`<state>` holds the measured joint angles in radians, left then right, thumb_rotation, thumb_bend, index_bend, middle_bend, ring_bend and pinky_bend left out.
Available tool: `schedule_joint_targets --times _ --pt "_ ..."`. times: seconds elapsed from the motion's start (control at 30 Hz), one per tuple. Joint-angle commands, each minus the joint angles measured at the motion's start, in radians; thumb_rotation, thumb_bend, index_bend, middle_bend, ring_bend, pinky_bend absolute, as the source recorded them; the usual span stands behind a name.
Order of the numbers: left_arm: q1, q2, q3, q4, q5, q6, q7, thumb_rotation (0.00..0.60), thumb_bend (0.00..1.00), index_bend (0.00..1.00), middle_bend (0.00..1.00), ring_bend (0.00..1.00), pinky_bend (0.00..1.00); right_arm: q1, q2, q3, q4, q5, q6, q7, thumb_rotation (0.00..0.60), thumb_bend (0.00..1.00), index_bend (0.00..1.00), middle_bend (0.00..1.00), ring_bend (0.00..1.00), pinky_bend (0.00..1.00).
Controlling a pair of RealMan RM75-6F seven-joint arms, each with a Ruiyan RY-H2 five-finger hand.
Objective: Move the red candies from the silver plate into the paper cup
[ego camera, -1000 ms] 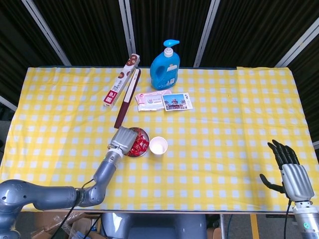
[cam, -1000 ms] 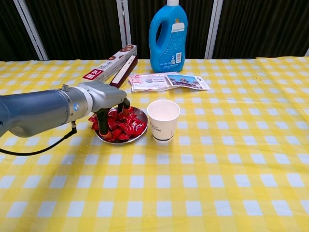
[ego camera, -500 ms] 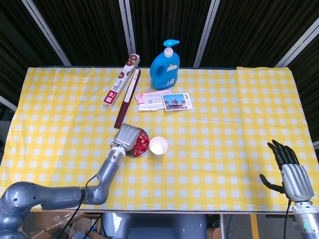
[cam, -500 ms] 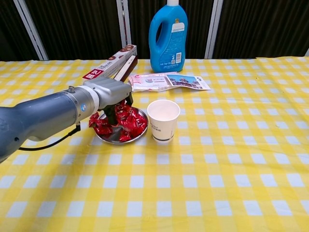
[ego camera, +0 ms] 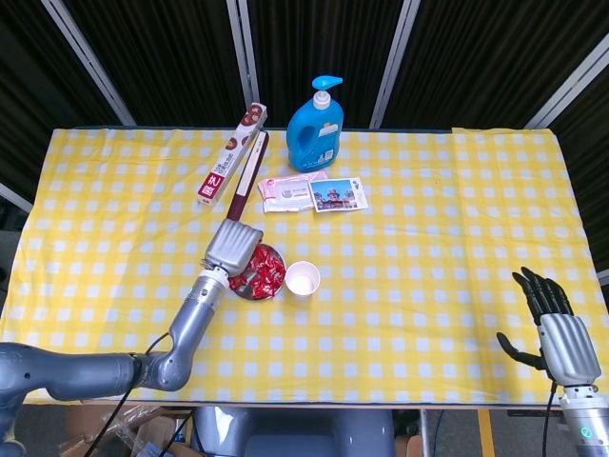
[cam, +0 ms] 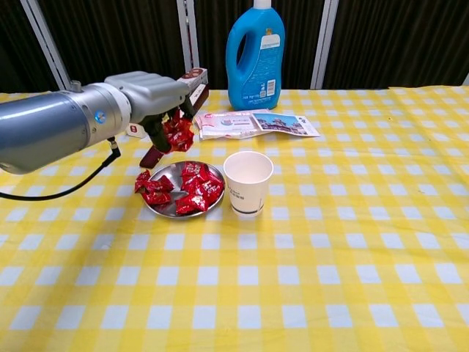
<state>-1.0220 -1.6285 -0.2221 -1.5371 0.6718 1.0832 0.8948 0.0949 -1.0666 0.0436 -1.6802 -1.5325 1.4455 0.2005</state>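
A silver plate (cam: pixel 165 207) (ego camera: pixel 253 294) left of centre holds several red candies (cam: pixel 194 187) (ego camera: pixel 267 274). Just to its right stands a white paper cup (cam: pixel 248 182) (ego camera: pixel 302 279), upright. My left hand (cam: pixel 157 99) (ego camera: pixel 234 247) hangs above the plate's far left part and grips a small bunch of red candies (cam: pixel 178 133) in its fingers. My right hand (ego camera: pixel 553 325) shows only in the head view, far off at the table's front right edge, fingers spread and holding nothing.
A blue detergent bottle (cam: pixel 255 53) stands at the back. A long red-and-white box (cam: pixel 190 84) lies behind my left hand. Flat packets (cam: pixel 256 122) lie behind the cup. The yellow checked cloth (cam: pixel 352 249) covers the whole table.
My left hand dipped into the candies on the plate, closed on a few and has risen above the plate with them. The right hand stayed still.
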Motion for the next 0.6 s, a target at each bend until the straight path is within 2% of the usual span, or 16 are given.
schedule_joint_targets --times 0.03,0.27,0.43,0.6 --pt "-0.001 0.051 -0.02 -0.077 0.006 0.022 0.01 0.6 0.46 0.59 0.7 0.89 0.94 0.0 0.0 0.0 0.0 0.0 0.001 -0.001 0.6 0.36 0.0 0.0 0.0 0.0" --pt "-0.049 0.041 -0.048 -0.132 -0.009 0.019 0.032 0.6 0.46 0.59 0.7 0.89 0.94 -0.001 -0.003 0.003 0.0 0.001 0.006 -0.004 0.6 0.36 0.0 0.0 0.0 0.0" --pt "-0.115 -0.053 -0.048 -0.099 -0.037 -0.004 0.068 0.6 0.46 0.59 0.7 0.89 0.94 -0.004 -0.005 0.007 0.003 0.0 0.015 -0.001 0.6 0.36 0.0 0.0 0.0 0.0" --pt "-0.154 -0.109 -0.036 -0.059 -0.076 -0.004 0.104 0.6 0.45 0.59 0.7 0.89 0.94 -0.003 -0.005 0.007 0.004 -0.005 0.019 0.001 0.6 0.36 0.0 0.0 0.0 0.0"
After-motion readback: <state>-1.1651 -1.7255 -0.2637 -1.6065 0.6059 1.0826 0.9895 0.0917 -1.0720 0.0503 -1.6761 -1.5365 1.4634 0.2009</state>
